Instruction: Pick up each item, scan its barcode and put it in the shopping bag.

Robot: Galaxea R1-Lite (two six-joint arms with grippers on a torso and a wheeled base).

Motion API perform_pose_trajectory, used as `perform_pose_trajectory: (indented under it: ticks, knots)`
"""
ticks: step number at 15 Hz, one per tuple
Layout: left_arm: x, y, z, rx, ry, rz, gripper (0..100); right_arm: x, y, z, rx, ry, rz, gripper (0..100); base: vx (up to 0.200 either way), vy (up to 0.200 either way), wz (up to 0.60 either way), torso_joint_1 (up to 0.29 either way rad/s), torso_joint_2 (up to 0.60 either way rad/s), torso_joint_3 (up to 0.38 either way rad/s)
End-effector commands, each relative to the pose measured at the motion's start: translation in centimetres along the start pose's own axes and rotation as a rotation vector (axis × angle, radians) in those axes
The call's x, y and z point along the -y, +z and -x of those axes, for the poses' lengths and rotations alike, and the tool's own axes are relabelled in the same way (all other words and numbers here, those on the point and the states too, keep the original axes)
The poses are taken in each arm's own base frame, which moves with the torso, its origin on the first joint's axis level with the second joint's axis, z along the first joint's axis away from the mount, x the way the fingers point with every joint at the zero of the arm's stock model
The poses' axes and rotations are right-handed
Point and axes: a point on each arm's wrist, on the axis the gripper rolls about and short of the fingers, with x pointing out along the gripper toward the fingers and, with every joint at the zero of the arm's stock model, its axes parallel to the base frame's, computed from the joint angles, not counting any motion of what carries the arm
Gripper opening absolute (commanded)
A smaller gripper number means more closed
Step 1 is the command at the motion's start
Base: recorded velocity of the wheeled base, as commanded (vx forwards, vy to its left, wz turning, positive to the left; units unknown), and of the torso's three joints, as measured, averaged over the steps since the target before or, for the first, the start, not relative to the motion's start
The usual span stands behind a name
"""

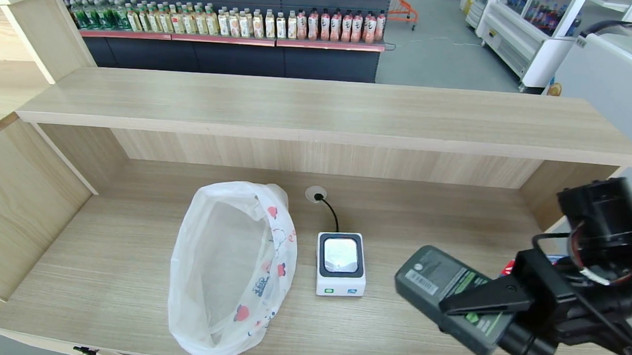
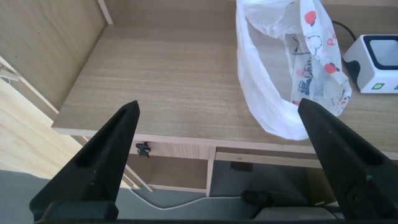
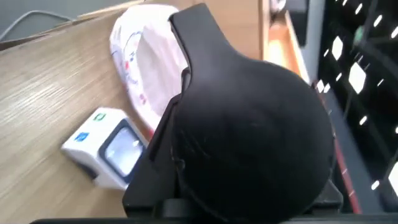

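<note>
Right gripper (image 1: 483, 301) holds a flat dark green box (image 1: 434, 277) to the right of the barcode scanner (image 1: 341, 262).
The box is above the wooden counter (image 1: 128, 254), with its barcode label facing up. The white shopping bag (image 1: 230, 270) stands open just left of the scanner. The left gripper (image 2: 219, 112) is spread wide and holds nothing.

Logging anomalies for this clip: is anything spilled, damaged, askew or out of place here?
Nothing stands out. The shopping bag sits open on the counter, the scanner stands upright beside it, and the right end effector holds the dark pack tilted, intact, barcode label facing up.
</note>
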Motion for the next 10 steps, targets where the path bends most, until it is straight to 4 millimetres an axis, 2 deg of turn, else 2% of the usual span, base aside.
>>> perform_pose_trajectory:
  ticks: [1,2,4,5,6,7,8,9,10]
  knots:
    - [0.0,0.0,0.0,0.000,0.000,0.000,100,0.8,3.4,5.3,-0.259,0.021,-0.246,0,0.000,0.000,0.00,0.000,0.00,0.000]
    - [0.0,0.0,0.0,0.000,0.000,0.000,100,0.9,4.3,5.6,-0.268,-0.003,-0.511,0,0.000,0.000,0.00,0.000,0.00,0.000]
    - [0.0,0.0,0.0,0.000,0.000,0.000,100,2.7,4.7,6.3,-0.292,-0.092,-0.897,0,0.000,0.000,0.00,0.000,0.00,0.000]
    - [0.0,0.0,0.0,0.000,0.000,0.000,100,3.0,4.6,6.7,-0.313,-0.128,-1.036,0,0.000,0.000,0.00,0.000,0.00,0.000]
    - [0.0,0.0,0.0,0.000,0.000,0.000,100,3.1,4.7,8.0,-0.375,-0.223,-1.331,0,0.000,0.000,0.00,0.000,0.00,0.000]
    - [0.0,0.0,0.0,0.000,0.000,0.000,100,3.1,4.6,8.5,-0.390,-0.299,-1.554,0,0.000,0.000,0.00,0.000,0.00,0.000]
    - [0.0,0.0,0.0,0.000,0.000,0.000,100,3.1,4.6,8.7,-0.390,-0.342,-1.682,0,0.000,0.000,0.00,0.000,0.00,0.000]
    - [0.0,0.0,0.0,0.000,0.000,0.000,100,3.6,4.9,8.8,-0.340,-0.449,-2.039,0,0.000,0.000,0.00,0.000,0.00,0.000]
    - [0.0,0.0,0.0,0.000,0.000,0.000,100,3.9,4.7,8.9,-0.291,-0.518,-2.261,0,0.000,0.000,0.00,0.000,0.00,0.000]
